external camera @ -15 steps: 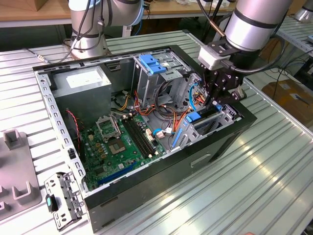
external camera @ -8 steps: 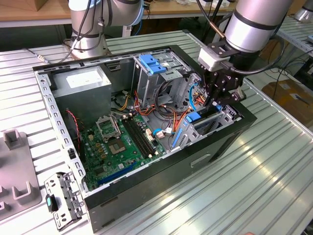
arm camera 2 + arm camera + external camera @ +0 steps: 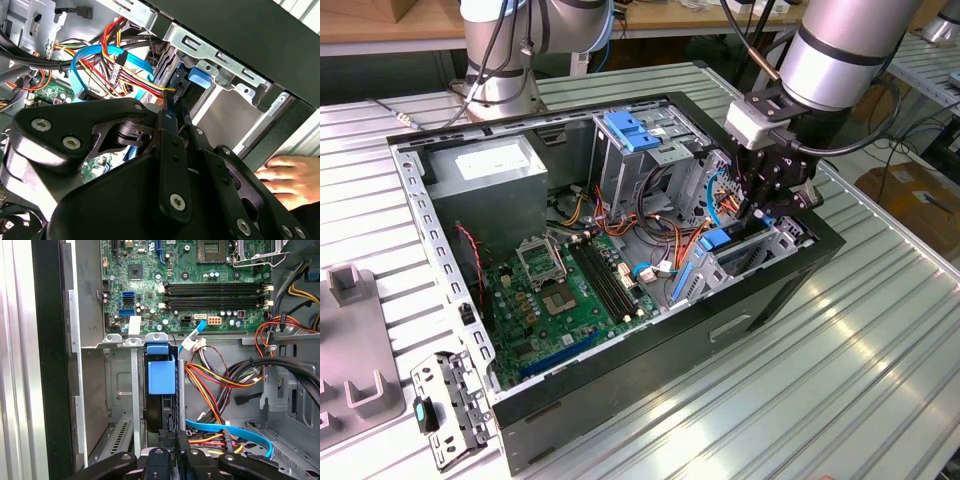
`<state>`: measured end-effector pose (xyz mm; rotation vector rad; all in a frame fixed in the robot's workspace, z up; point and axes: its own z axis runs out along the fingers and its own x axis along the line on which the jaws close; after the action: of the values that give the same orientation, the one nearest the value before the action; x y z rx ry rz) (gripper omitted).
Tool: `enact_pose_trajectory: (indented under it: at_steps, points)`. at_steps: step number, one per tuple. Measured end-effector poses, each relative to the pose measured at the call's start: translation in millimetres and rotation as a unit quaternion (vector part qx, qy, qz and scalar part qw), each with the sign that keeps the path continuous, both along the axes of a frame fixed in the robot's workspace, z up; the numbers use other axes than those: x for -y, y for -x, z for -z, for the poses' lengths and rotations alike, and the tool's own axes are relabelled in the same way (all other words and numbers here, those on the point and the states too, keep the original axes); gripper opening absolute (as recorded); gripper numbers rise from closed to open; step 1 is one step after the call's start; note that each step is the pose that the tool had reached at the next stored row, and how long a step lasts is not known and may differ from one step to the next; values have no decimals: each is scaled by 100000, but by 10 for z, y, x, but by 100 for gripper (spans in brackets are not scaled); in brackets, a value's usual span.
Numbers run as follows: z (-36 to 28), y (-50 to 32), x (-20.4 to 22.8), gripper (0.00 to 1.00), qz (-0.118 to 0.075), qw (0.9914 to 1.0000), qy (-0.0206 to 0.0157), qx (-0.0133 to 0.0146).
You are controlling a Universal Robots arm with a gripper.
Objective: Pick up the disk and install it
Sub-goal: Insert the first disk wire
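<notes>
The disk (image 3: 161, 372) stands on edge in the narrow drive bay at the front corner of the open computer case (image 3: 620, 400). It shows as a bright blue carrier end over a dark body. In the exterior view its blue end (image 3: 716, 240) sits low in the bay at that view's right. My gripper (image 3: 763, 208) reaches down into the case right above it. In both wrist views the black fingers (image 3: 166, 440) stand close together on the disk's thin edge, with the gripper (image 3: 173, 107) shut on it beside the blue tab (image 3: 198, 77).
A tall grey cage with a blue latch (image 3: 632, 130) rises beside the bay. Red, yellow and blue cables (image 3: 215, 385) crowd the space beside the disk. The green motherboard (image 3: 570, 290) covers the case floor. A person's hand (image 3: 292, 175) rests outside the case wall. A loose metal bracket (image 3: 445, 405) lies on the table.
</notes>
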<state>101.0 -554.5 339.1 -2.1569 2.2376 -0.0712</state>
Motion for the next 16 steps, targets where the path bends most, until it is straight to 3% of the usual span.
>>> enact_pose_trajectory:
  at_steps: [3,4,5,10,11,12,16]
  points:
    - [-8,0,1,19,0,100000,1,0]
    - [-13,0,0,25,-1,100000,5,-1]
    - [-24,0,0,25,0,100000,-2,1]
    - [-111,0,0,25,0,100000,-9,1]
    - [-112,0,0,24,-1,100000,-9,3]
    - [-113,0,0,11,0,100000,5,2]
    - [-113,0,0,11,0,100000,4,3]
